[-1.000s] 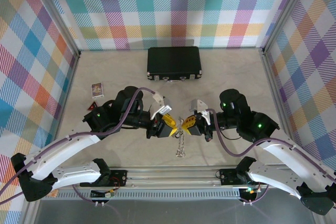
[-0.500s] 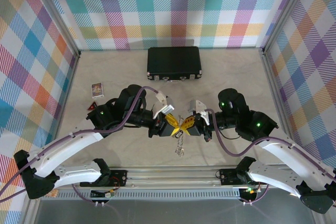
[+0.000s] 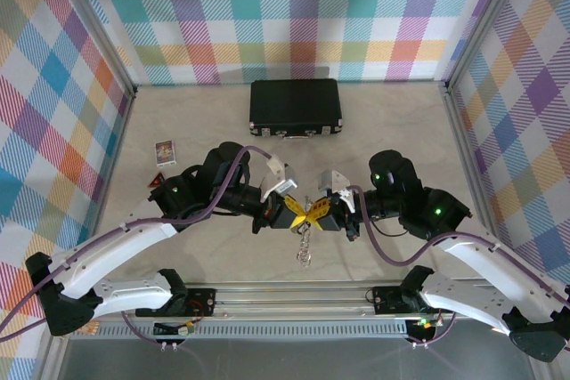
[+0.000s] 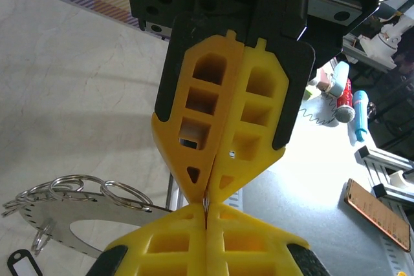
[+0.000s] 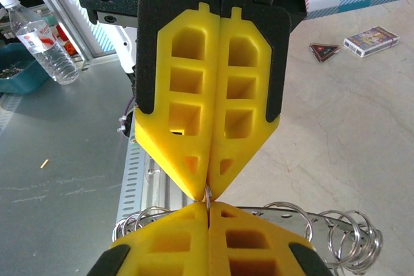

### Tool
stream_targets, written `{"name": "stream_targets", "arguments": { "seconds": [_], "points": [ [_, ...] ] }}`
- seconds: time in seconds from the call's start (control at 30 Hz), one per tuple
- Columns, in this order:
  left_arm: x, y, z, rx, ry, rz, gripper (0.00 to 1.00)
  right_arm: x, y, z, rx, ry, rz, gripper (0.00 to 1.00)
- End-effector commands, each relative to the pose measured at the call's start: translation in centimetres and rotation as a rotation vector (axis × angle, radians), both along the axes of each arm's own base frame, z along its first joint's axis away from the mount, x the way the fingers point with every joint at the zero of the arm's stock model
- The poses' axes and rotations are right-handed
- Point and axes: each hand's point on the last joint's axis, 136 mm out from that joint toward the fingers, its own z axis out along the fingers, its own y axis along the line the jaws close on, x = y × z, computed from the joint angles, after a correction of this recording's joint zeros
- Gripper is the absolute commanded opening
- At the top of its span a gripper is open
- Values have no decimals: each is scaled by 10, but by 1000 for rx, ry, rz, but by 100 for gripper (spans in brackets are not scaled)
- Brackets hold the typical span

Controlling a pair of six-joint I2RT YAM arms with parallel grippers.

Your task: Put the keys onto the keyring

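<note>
My left gripper (image 3: 298,212) and right gripper (image 3: 317,213) meet tip to tip above the middle of the table. Both are shut on one thin silvery ring (image 5: 208,194) at the top of the split rings, which dangle below as a short chain. In the left wrist view my own yellow fingertips (image 4: 187,214) touch the right gripper's, and a flat metal plate with split rings (image 4: 65,201) hangs to the left. A small black key tag with a white label sits at the bottom left corner; I cannot tell whether it lies on the table. The right wrist view shows the plate and rings (image 5: 336,234) behind my right gripper (image 5: 208,206).
A black case (image 3: 295,109) lies at the back centre. A small card box (image 3: 164,150) and a red triangular piece (image 3: 156,181) lie at the left. The metal rail (image 3: 294,295) runs along the near edge, and checked walls close three sides.
The left gripper closed its jaws on the ring. The right gripper kept its hold and shifted slightly.
</note>
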Motion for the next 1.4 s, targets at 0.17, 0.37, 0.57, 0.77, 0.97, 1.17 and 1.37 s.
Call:
{"name": "stream_targets", "arguments": {
  "seconds": [0.17, 0.37, 0.57, 0.77, 0.97, 1.17, 1.37],
  "points": [
    [2, 4, 39, -198, -100, 32, 0, -10, -3, 34, 122, -44, 9, 39],
    [-5, 8, 62, -354, -122, 30, 0, -13, -11, 43, 181, 1, -45, 53],
    [-17, 16, 87, -530, -139, 0, 0, -23, -15, 44, 226, 33, -26, 41],
    [-26, 22, 97, -592, -156, -34, 0, -35, -19, 49, 289, 14, 29, 25],
    [-32, 23, 102, -614, -158, -66, 0, -43, -20, 54, 322, 9, 70, 18],
    [-34, 23, 104, -617, -155, -87, 0, -43, -21, 61, 356, -5, 66, 22],
    [-30, 23, 104, -616, -165, -57, 0, -37, -21, 58, 350, 3, 27, 31]
  ]
}}
